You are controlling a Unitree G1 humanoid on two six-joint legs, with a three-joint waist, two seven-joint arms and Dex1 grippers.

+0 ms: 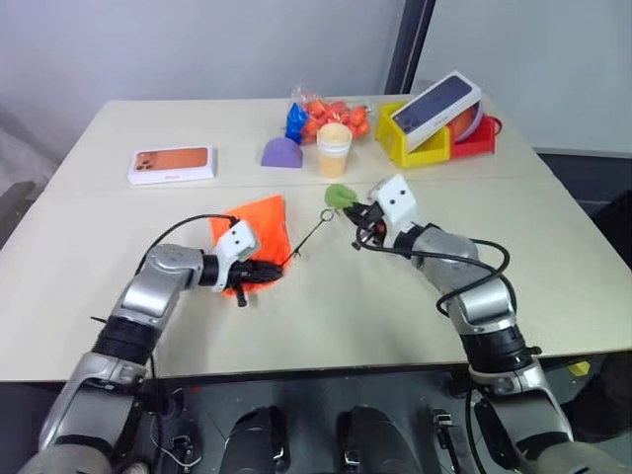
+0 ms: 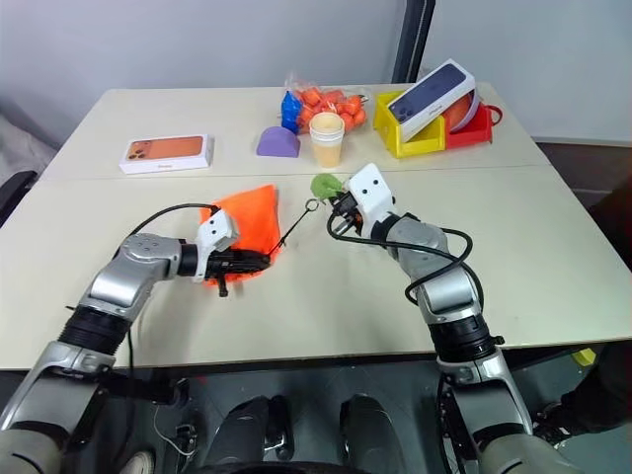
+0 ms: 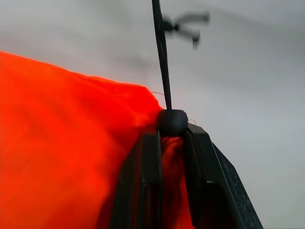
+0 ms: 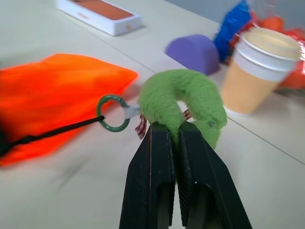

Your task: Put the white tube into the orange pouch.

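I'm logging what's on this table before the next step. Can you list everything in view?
orange pouch: one, bright orange, table centre-left, neck pinched in left tool
black cord: one, pouch to green ring
green plush charm: one, in right tool
phone box: one, white and orange, far left
purple block: one, far centre
paper cup: one, orange-cream, beside block
bag of orange bits: one, behind cup
yellow bin: one
red bin: one
dark-topped box: one, across bins
left tool: shut
right tool: shut
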